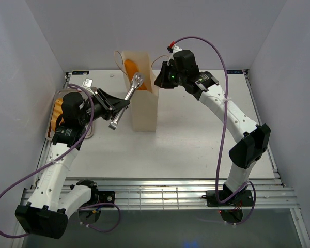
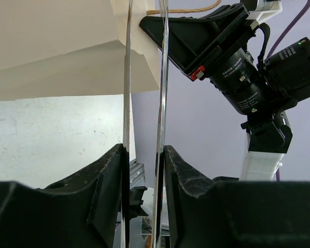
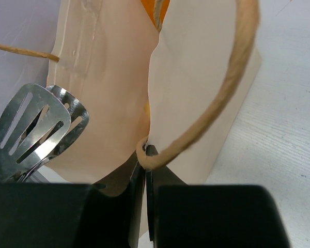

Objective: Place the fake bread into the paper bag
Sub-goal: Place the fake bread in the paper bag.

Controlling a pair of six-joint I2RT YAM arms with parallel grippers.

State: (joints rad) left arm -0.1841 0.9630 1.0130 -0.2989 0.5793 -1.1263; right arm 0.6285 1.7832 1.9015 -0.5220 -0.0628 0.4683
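Note:
The paper bag (image 1: 143,103) stands upright at the back middle of the table, and a golden-orange fake bread (image 1: 132,66) shows inside its open mouth. My left gripper (image 1: 119,106) is shut on the silver tongs (image 1: 128,97), whose slotted tips (image 1: 138,80) hang over the bag's mouth with nothing between them. In the left wrist view the two tong arms (image 2: 127,77) run up between my fingers (image 2: 106,175). My right gripper (image 3: 147,155) is shut on the bag's rim (image 3: 196,77) by the cord handle (image 3: 217,98). More fake bread (image 1: 56,114) lies at the far left.
A flat metal tray (image 1: 93,130) lies at the left edge under my left arm and bears the remaining bread. White walls close in on both sides and the back. The right arm (image 1: 232,116) reaches across the right half of the table.

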